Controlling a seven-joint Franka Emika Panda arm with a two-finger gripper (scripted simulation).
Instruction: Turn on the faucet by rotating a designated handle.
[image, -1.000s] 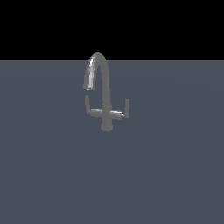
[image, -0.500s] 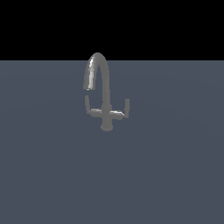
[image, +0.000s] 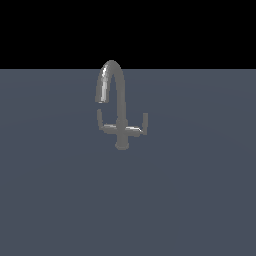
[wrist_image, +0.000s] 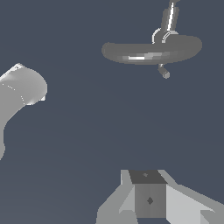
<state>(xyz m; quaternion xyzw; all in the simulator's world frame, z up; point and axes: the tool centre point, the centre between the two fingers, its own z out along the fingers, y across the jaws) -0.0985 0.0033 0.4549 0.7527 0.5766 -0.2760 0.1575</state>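
Main hazard from here: grabbing the wrong lever. Two near-identical levers on the faucet (image: 120, 107), so an approach steered by shape alone could end on the twin lever (image: 141, 126) at three o'clock of the central post (image: 121, 142) instead of the handle (image: 102, 125) at nine o'clock, on the side toward which the spout (image: 109, 80) curls. Second hazard: clipping the spout on the way in, given how closely its mouth hangs above the handle's upturned tip, at about twelve o'clock from it, near but apart. Third: slipping off so thin a bar, or pushing along it rather than across it, which would likely give no rotation. Located in the exterior view at mid-frame on the plain grey floor (image: 200, 200), upright, with no arm showing there. Handle's long axis lying level along the nine-to-three line out from the post, free end pointing to nine o'clock, short tip turned up toward twelve. Seen in the wrist view from above: spout as a broad bar (wrist_image: 151, 50) with thin levers sticking out to either side of its base; impossible to say there which lever is which. Gripper (wrist_image: 148, 197) well apart from the faucet, touching nothing; only part of it in frame, so no telling whether parted or closed. Pale curved robot link (wrist_image: 19, 89) at the picture's edge.
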